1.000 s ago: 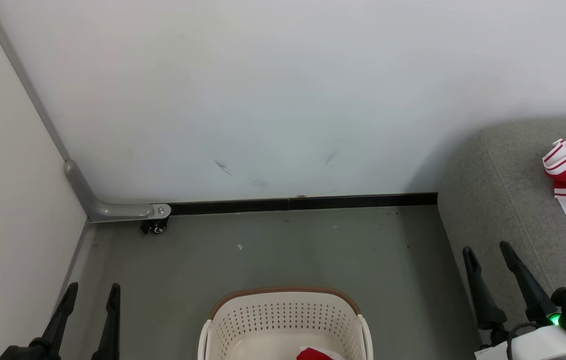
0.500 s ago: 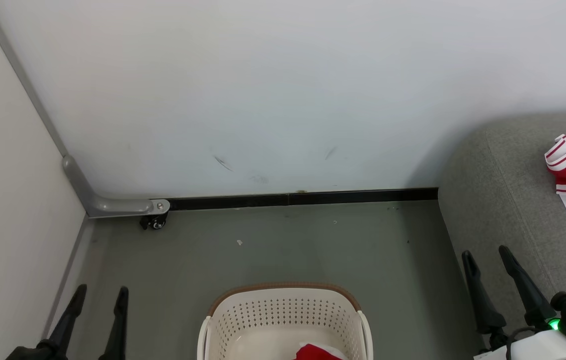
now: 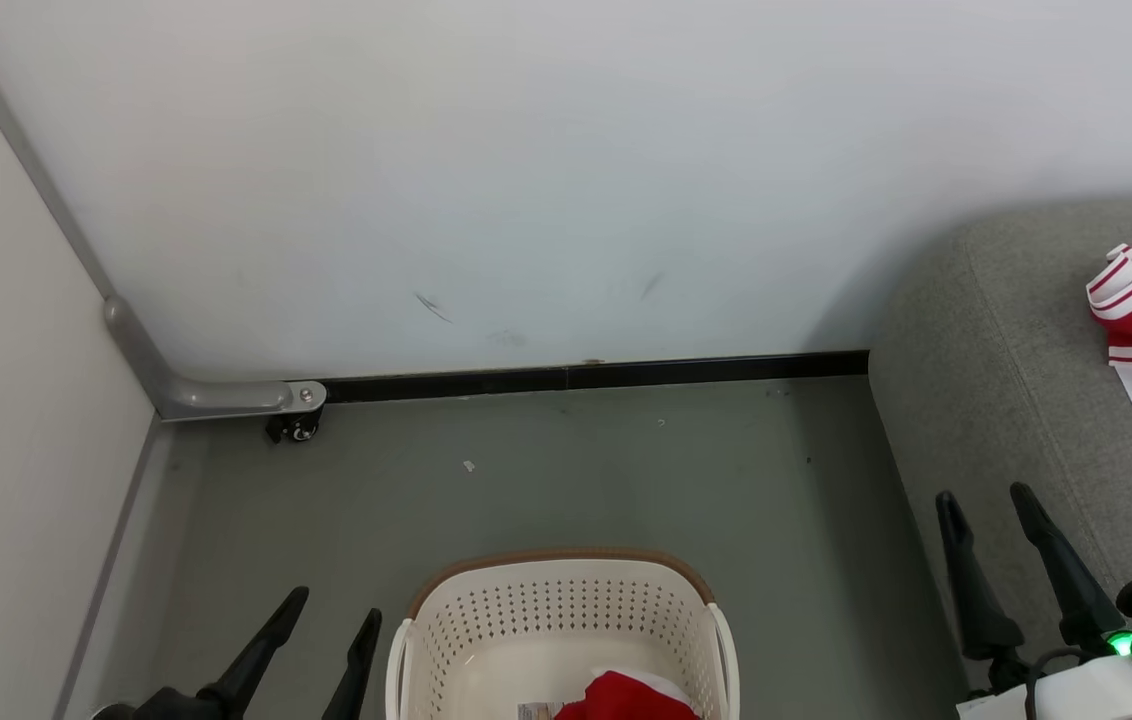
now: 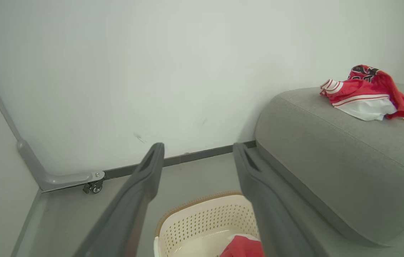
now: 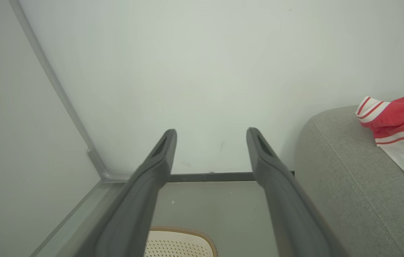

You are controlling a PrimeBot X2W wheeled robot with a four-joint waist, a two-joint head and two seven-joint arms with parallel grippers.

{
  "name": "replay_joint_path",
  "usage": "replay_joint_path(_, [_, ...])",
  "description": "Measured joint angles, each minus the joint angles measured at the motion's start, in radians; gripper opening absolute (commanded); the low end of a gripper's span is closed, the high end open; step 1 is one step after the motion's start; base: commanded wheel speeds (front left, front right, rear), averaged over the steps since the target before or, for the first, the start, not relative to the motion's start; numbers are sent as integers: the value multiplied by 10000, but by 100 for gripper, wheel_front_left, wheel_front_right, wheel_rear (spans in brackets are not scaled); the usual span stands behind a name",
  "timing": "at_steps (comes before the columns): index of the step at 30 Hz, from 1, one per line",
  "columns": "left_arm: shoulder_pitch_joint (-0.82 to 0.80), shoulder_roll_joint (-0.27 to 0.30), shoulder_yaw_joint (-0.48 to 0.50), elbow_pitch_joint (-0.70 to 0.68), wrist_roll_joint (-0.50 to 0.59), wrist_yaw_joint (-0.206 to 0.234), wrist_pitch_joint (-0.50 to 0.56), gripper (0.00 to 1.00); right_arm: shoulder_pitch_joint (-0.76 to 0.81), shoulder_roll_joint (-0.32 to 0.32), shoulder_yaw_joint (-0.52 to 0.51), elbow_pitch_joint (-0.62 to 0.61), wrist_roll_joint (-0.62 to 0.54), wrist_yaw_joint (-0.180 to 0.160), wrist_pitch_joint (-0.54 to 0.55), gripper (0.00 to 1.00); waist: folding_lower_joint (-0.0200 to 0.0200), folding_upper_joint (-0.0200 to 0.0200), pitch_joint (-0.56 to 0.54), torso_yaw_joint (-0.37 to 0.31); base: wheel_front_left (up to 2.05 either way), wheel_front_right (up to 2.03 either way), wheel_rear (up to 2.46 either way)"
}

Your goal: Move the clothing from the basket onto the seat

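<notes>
Left gripper (image 3: 336,605) and right gripper (image 3: 981,495) both hold their fingers apart, empty. Beyond them the grey floor (image 3: 566,470) meets a white wall (image 3: 526,180). The grey seat (image 3: 976,380) lies just beside the right fingers.

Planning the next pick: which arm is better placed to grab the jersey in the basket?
Likely left. The left gripper is open beside the basket holding the jersey; the right gripper, also open, sits farther off by the sofa.
</notes>
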Motion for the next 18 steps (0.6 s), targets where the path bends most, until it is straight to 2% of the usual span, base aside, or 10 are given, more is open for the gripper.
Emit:
replay_joint_path(11, [-1034,4,-1099,713,130,-339,353,100,-344,-153,13,-94,127,0,0,100,0,0,505,-220,0,0,0])
replay_joint_path(18, [-1817,-48,-1818,1329,136,-355,851,100,-1074,-412,128,-259,211,0,-2,100,0,0,967,-393,0,0,0])
